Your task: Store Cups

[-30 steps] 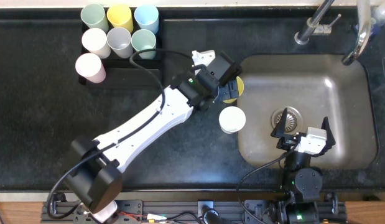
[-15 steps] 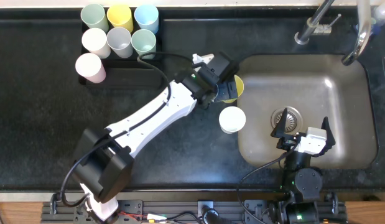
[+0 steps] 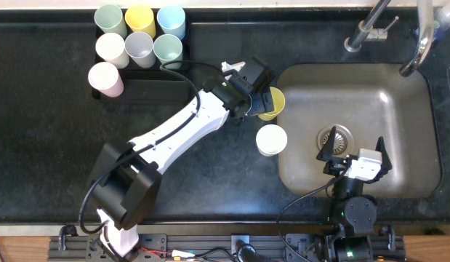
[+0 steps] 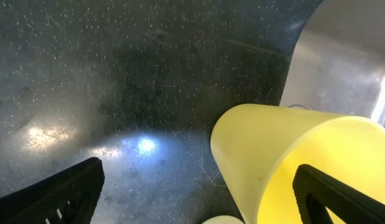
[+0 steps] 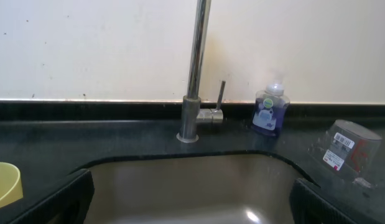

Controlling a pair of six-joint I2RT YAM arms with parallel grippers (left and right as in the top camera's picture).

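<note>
A yellow cup [image 3: 275, 105] stands on the dark counter at the sink's left rim. My left gripper [image 3: 262, 96] is open astride its wall. In the left wrist view the yellow cup's near wall lies between the fingers, close to one finger [image 4: 341, 193] and well apart from the other. A white cup [image 3: 271, 140] stands just in front of it, and its rim [image 4: 223, 219] peeks in beside the yellow one. Several pastel cups sit in the black rack [image 3: 148, 67] at the back left. My right gripper [image 3: 353, 155] hangs open over the sink, holding nothing.
A pink cup [image 3: 105, 78] stands in the rack's left front corner. The steel sink [image 3: 399, 109] fills the right side, with a faucet [image 5: 195, 74] and a soap bottle [image 5: 269, 112] behind it. The yellow cup [image 5: 5, 183] shows at the left edge of the right wrist view.
My left arm has swung a little toward the back and its gripper has shifted, uncovering more of the yellow cup. The cups and the right arm have stayed put.
</note>
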